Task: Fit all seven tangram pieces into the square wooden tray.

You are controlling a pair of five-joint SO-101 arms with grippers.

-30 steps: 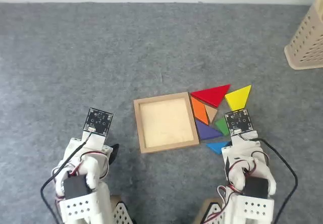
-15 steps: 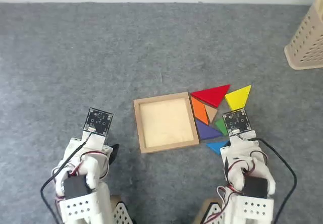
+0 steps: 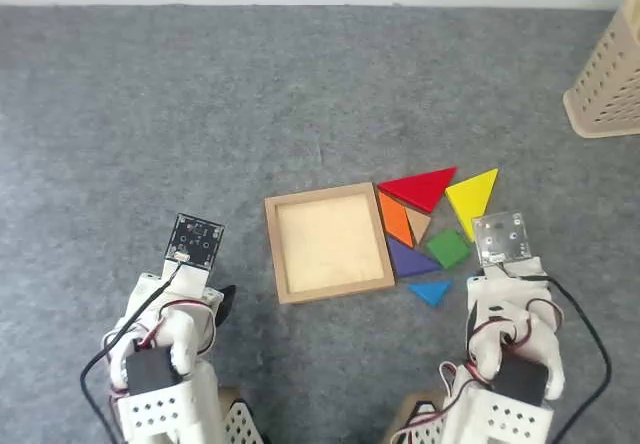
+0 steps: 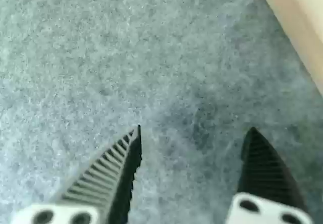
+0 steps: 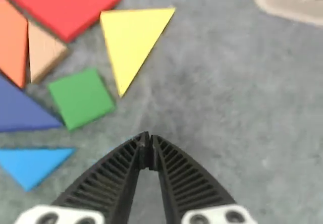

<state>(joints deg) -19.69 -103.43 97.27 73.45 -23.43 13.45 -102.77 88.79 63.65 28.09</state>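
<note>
Right gripper (image 5: 147, 142) fully closed, empty, over grey mat (image 5: 237, 93) near green square (image 5: 81, 98). Left gripper (image 4: 194, 135) wide open, holding nothing, near wooden tray (image 4: 303, 22).

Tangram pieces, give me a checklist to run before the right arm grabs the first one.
1. Wooden tray empty, ready to fill: ok.
2. Seven pieces loose on the carpet beside the tray: ok.
3. Right gripper open for a grasp: not ok, shut.
4. Right gripper above a piece: not ok, over bare carpet near the green square.
5. Left gripper clear of the tray: ok, open over carpet.
</note>
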